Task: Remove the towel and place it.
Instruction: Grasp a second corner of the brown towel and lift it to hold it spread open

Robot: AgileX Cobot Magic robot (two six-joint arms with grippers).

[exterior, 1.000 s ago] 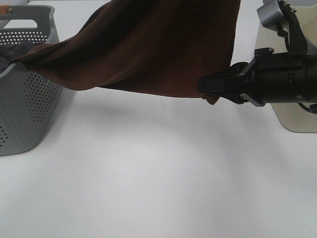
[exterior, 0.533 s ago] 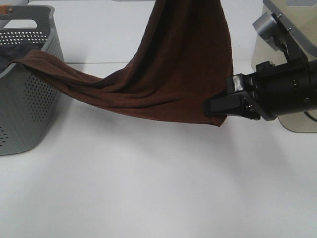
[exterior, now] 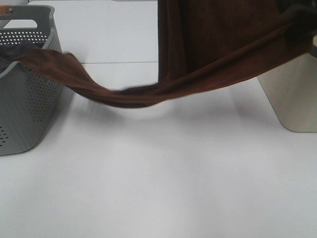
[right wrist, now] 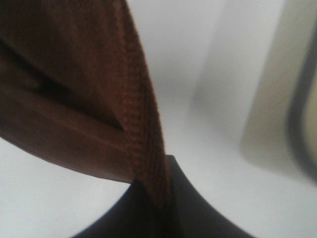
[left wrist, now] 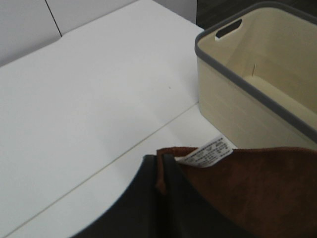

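The dark brown towel (exterior: 218, 44) hangs in the air above the white table. One end still trails over the rim of the grey perforated basket (exterior: 29, 99) at the left. My left gripper (left wrist: 163, 171) is shut on the towel corner (left wrist: 247, 183) next to the white tag (left wrist: 205, 153); it is above the top edge of the exterior view. My right gripper (right wrist: 153, 193) is shut on a hemmed edge of the towel (right wrist: 74, 99). It shows as a dark blur at the upper right of the exterior view (exterior: 301, 25).
A beige bin with a grey rim (exterior: 292, 99) stands at the right and also shows in the left wrist view (left wrist: 257, 99). A dark grey cloth (exterior: 10, 55) lies inside the grey basket. The white table (exterior: 158, 188) lies below the towel.
My right gripper has risen and moved right with the towel edge. The towel still hangs in a loose curve, and its sagging middle has drawn further from the basket.
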